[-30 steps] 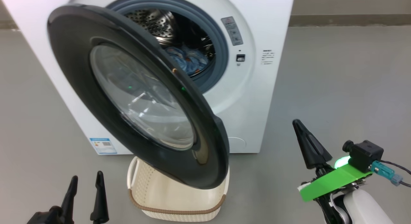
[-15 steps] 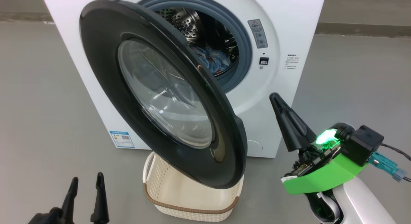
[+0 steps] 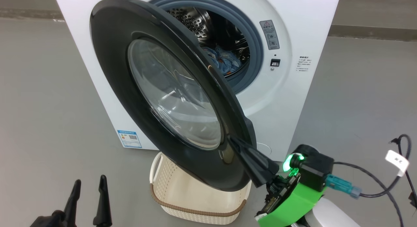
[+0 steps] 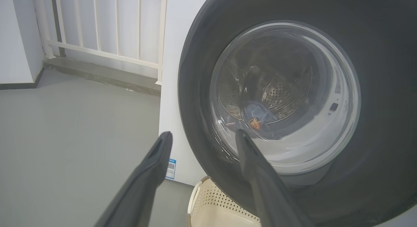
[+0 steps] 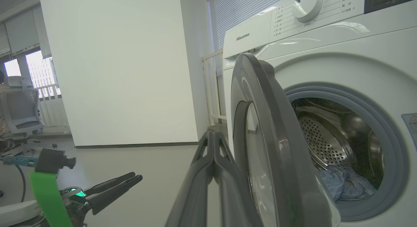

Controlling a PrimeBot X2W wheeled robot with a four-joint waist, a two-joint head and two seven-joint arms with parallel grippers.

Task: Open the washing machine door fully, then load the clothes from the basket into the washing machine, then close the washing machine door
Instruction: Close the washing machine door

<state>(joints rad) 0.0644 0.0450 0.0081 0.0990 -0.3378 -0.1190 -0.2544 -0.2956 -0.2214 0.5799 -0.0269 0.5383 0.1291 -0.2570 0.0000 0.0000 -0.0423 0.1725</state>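
Left claw (image 3: 90, 179): fingers spread wide, holding nothing, well above the floor (image 3: 39, 122)
Blue sticker (image 3: 129, 138): washing machine (image 3: 75, 25) front, lower left; print too small to read
Basket (image 3: 163, 181): on the floor beneath the door
Washing machine door (image 3: 110, 57): swung part-way out
Right claw (image 3: 232, 139): fingers pressed together, empty, tip at the door's lower rim; contact cannot be told
Clothes (image 3: 224, 59): blue, in the drum (image 3: 195, 21); left wrist view shows them through the door glass
Warning label (image 3: 269, 35): unreadable
Brand (image 5: 243, 37): "Hisense", read in the right wrist view
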